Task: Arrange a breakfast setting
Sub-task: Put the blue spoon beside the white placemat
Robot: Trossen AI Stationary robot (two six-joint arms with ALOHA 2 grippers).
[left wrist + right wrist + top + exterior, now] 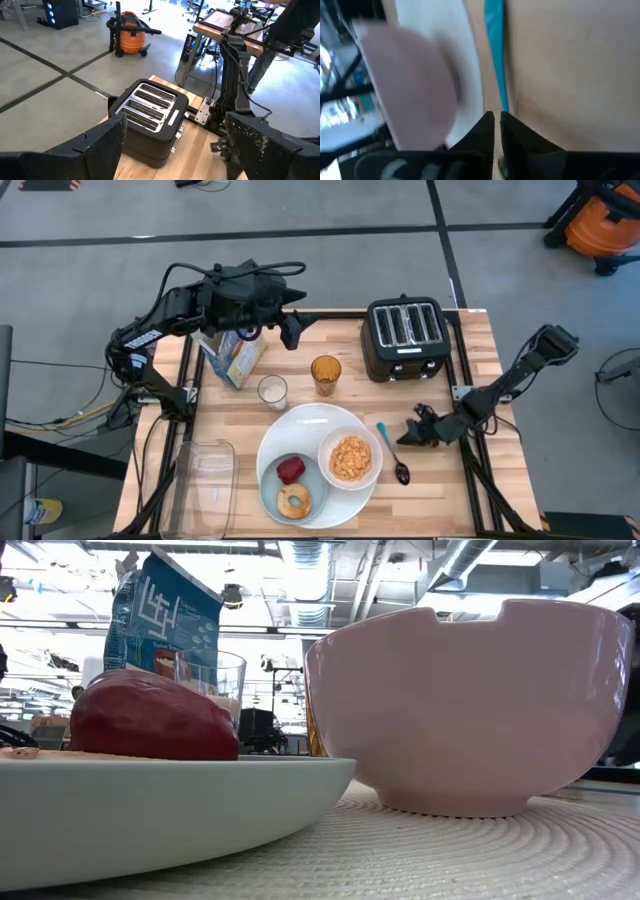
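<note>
Blue-handled spoon (390, 452) flat beside right end effector (409, 437) (fingers nearly together, low over table).

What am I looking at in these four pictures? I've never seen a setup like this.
Two dark robot arms work at a wooden table. One picture looks straight down, one sits at table height, and two come from cameras on the arms' wrists.

The large white plate carries a pale-pink bowl of orange cereal flakes and a small pale-blue plate with a red apple and a browned bagel ring. A blue-handled spoon lies beside it. Behind stand the blue cereal box, two glasses, a black toaster and, at the front left, a clear tub.

The left gripper hangs open and empty above the table's back. The right gripper, jaws nearly closed, sits beside the spoon's handle, holding nothing.
</note>
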